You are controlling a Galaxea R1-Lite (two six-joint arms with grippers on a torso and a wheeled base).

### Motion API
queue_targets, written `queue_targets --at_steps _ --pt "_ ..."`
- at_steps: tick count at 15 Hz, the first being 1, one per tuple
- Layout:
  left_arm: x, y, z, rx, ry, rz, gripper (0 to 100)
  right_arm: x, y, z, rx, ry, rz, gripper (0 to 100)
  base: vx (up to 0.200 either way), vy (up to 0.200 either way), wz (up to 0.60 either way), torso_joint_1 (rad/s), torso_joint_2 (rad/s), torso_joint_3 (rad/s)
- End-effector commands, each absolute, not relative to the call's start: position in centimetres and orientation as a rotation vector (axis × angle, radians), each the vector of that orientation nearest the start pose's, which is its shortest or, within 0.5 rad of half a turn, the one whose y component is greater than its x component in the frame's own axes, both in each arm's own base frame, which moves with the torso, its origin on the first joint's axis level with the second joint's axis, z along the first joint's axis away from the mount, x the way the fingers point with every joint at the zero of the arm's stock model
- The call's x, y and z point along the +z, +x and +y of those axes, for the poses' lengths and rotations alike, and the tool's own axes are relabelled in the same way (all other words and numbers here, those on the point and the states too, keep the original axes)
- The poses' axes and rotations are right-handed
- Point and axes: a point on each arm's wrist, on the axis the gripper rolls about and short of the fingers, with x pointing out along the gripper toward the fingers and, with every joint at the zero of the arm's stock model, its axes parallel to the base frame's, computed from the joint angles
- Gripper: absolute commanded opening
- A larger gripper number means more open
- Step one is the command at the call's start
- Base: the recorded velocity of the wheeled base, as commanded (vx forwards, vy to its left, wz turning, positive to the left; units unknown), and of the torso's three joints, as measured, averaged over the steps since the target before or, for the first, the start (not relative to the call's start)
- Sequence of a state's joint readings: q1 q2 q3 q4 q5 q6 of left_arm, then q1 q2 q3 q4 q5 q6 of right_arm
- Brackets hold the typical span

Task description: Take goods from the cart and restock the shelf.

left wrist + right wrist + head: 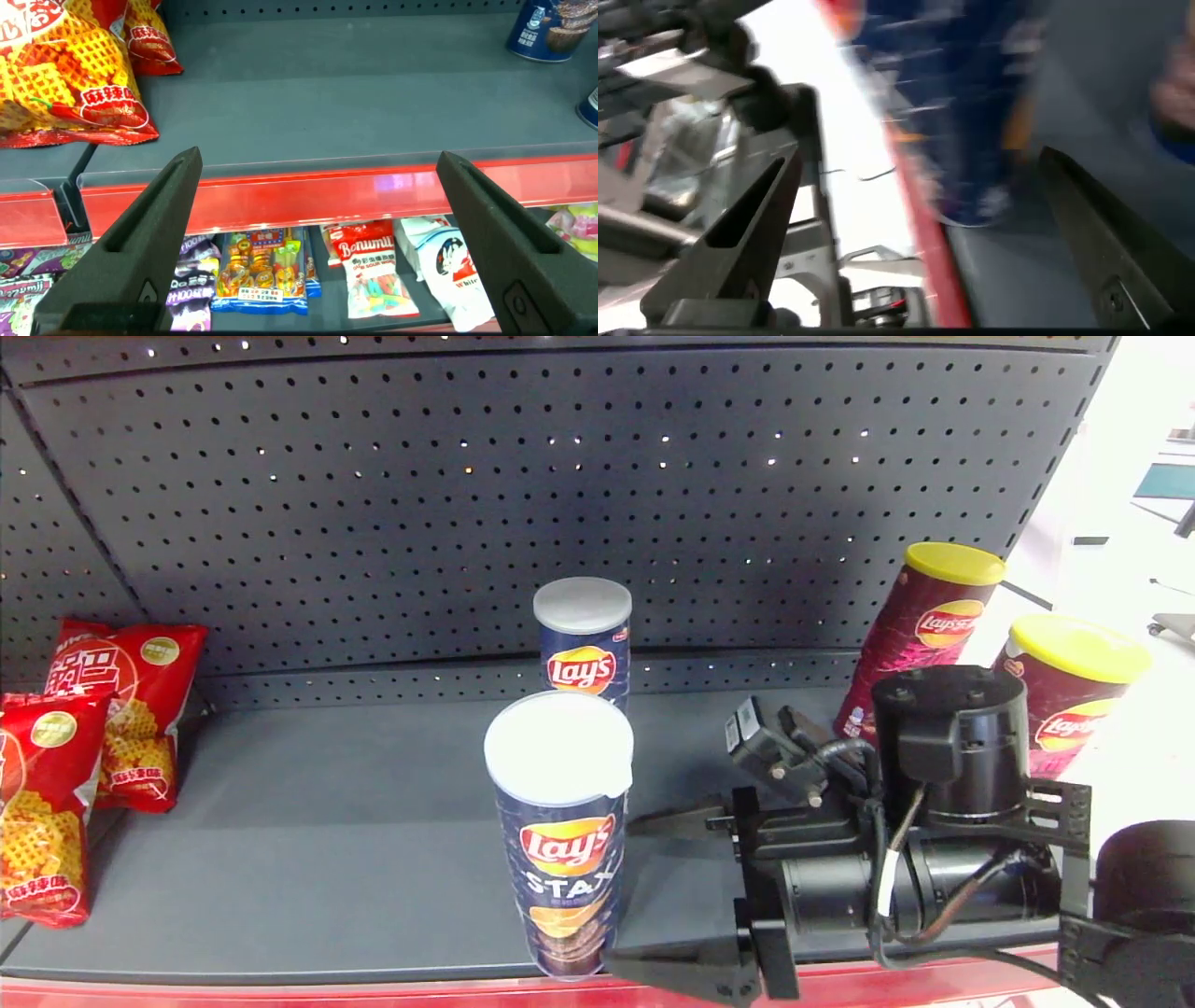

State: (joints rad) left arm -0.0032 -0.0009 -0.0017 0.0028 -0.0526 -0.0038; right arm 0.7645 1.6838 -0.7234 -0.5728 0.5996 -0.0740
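Right gripper [621, 891] jaws are gaping wide, gripping nothing. Blue can [560, 831] is standing just off their tips (right at the shelf [327, 821] edge). Judging best: moving in to close around it, no sideways brushing.

Head view above shelf [327, 803], both wrist views near its edge

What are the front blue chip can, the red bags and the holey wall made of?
Blue can: probably cardboard, glossy printed wrap; its white lid looks like matte plastic. Red bags: shiny plastic film, creased and glinting. Holey wall: likely painted metal, evenly punched holes, dull dark-grey finish.
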Motion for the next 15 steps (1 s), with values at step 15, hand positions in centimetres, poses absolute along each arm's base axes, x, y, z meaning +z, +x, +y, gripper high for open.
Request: queue_targets --at_steps 15 --pt "7.6 -2.3 -0.1 -0.055 -0.005 0.002 100 18.6 20.9 23.5 1.448 -0.108 0.238 100 0.000 0.000 0.00 0.000 0.00 0.000"
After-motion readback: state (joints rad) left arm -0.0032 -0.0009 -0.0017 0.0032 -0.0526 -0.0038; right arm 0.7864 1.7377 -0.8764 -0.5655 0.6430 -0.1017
